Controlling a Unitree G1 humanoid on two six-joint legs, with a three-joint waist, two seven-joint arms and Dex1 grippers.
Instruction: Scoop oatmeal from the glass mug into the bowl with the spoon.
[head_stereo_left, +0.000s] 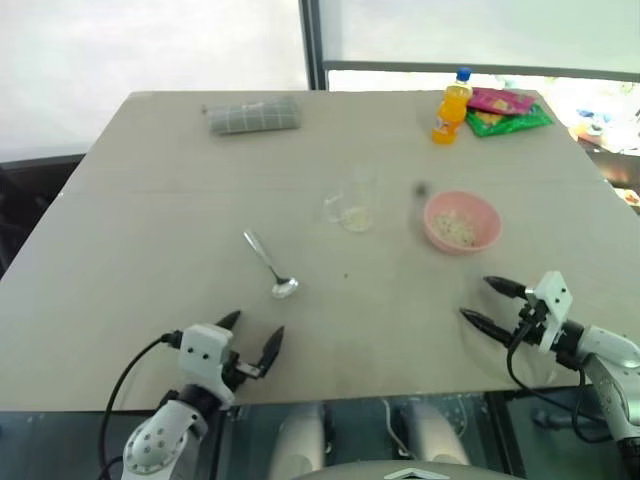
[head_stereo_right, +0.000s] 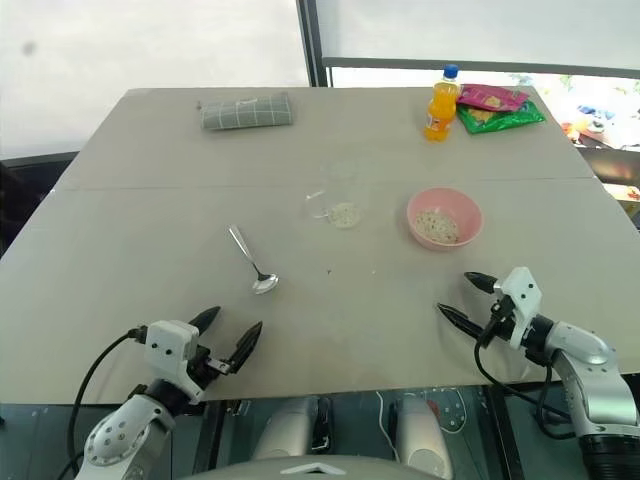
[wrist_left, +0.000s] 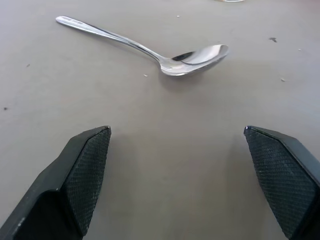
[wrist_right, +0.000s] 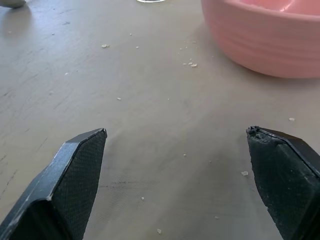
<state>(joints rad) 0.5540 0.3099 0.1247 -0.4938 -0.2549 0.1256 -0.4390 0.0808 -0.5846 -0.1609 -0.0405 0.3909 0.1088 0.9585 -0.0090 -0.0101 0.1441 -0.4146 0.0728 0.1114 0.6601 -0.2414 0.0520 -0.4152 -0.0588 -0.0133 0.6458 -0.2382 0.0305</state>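
The slim shiny silver metal spoon (head_stereo_left: 270, 265) lay flat on the big grey table (head_stereo_left: 120, 230), with its little oval scoop turned toward the robot. The left gripper (head_stereo_left: 250, 338) hung just above the table near the front edge, close to the spoon but not touching it. Its two black fingers (wrist_left: 82, 175) were wide apart and held nothing. The right gripper (head_stereo_left: 492, 303) was near the front edge too, also spread wide and empty, a little way in front of the small round pink plastic bowl (head_stereo_left: 462, 222).

The small clear glass mug (head_stereo_left: 352, 205) stood in the middle of the table, between the spoon and the bowl. A little heap of pale dry oatmeal (head_stereo_left: 356, 217) sat in its bottom, and some flakes lay in the bowl already.

Lots could go wrong. The spoon was thin and lay flat, so the fingers might slide off it or push it away. The mug was hard to see and looked light, so a bump from the spoon might tip it and spill the flakes. The flakes were dry and loose, so a tilted spoon would drop them on the table on the way to the bowl. A few crumbs already lay there.
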